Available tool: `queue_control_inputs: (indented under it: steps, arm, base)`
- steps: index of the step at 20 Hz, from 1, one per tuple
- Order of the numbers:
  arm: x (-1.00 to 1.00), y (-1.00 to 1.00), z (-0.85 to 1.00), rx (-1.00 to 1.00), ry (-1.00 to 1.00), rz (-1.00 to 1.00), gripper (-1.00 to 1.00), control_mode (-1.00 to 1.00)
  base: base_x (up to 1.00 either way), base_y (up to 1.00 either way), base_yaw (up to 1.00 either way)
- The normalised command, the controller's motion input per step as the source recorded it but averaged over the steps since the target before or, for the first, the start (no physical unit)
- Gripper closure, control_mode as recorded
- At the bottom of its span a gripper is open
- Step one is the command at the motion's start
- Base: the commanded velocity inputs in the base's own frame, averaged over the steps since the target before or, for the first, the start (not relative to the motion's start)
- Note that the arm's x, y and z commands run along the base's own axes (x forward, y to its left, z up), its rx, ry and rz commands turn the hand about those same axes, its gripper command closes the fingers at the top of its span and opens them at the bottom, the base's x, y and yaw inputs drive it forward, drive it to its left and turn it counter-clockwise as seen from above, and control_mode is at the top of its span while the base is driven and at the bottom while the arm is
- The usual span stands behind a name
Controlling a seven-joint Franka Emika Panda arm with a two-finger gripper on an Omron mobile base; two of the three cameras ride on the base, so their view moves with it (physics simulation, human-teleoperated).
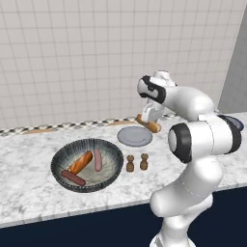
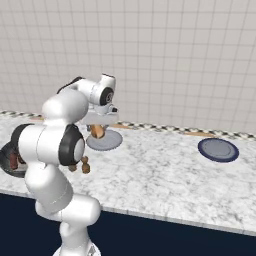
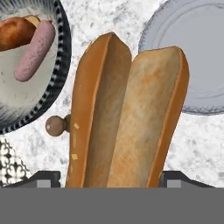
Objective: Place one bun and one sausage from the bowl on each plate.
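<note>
My gripper (image 3: 111, 179) is shut on an orange-tan split bun (image 3: 127, 113), which stands lengthwise between the two finger tips. In the left base view the gripper (image 1: 149, 121) holds this bun (image 1: 150, 127) well above the counter, at the far right edge of the light grey plate (image 1: 135, 137). The right base view has the bun (image 2: 97, 131) over that plate (image 2: 105, 140). The dark ribbed bowl (image 1: 58, 164) holds another bun (image 1: 81, 162), a pink sausage (image 1: 98, 159) and a dark red sausage (image 1: 73, 178). The dark blue-grey plate (image 2: 217, 149) lies bare far to the right.
Two small brown shakers (image 1: 130, 164) (image 1: 144, 161) stand to the right of the bowl, close to the light plate. A tiled wall runs behind the marble counter (image 2: 160, 175). Open counter lies between the two plates.
</note>
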Motion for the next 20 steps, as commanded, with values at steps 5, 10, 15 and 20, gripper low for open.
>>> queue_control_inputs:
  steps: [5, 10, 15, 20]
  arm:
    - [0.69, 0.00, -0.70, 0.00, 0.01, 0.00, 1.00, -1.00]
    - [0.43, 0.00, -0.49, 0.00, 0.06, 0.00, 1.00, -1.00]
    - [0.42, 0.00, -0.51, -0.02, 0.13, 0.00, 1.00, -1.00]
    - [0.27, 0.00, -0.48, -0.01, 0.05, 0.00, 1.00, -1.00]
  base:
    - [0.00, 0.00, 0.00]
    - [0.00, 0.00, 0.00]
    - [0.00, 0.00, 0.00]
    - [0.00, 0.00, 0.00]
